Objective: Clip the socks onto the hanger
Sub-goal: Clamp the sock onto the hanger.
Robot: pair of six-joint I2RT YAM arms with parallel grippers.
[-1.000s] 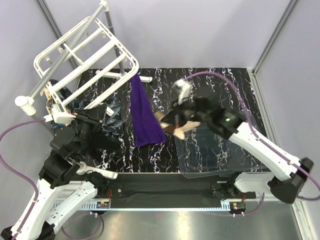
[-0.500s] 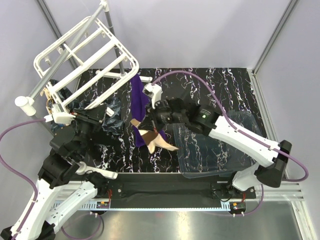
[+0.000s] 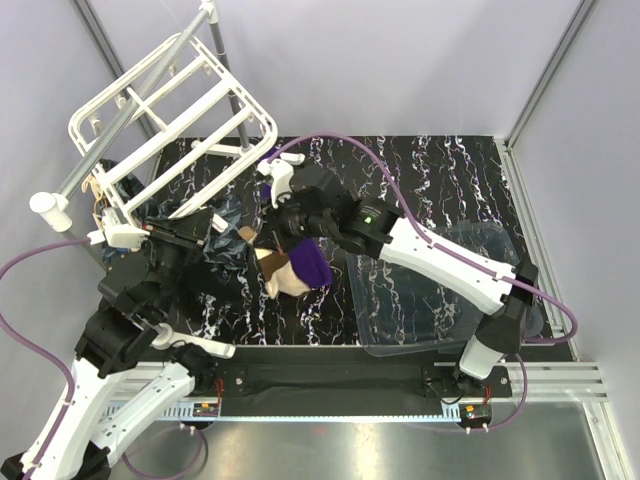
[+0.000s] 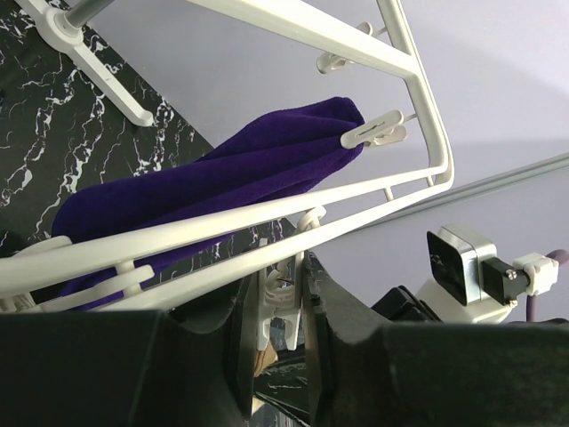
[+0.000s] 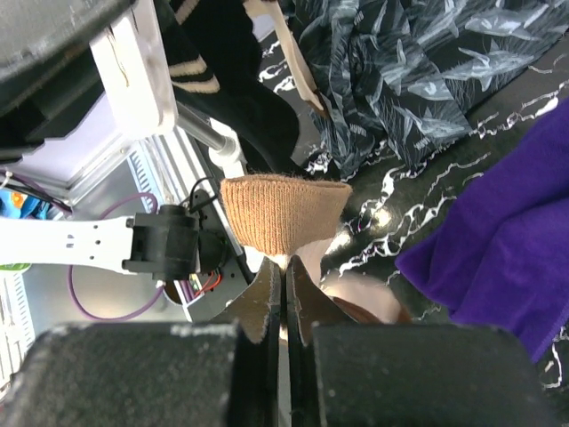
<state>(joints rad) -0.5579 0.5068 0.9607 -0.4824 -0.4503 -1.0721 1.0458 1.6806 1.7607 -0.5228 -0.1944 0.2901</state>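
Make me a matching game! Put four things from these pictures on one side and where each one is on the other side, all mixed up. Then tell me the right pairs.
Things
1. beige knitted sock
2. purple cloth
3. small white plastic clip
4. clear plastic tray

Places
A. lying on the right side of the black marbled table
B. pinched in the shut right gripper
C. hanging from the white plastic drying hanger
D. squeezed between the fingers of the left gripper

Pairs: 1-B, 2-C, 3-D, 4-A
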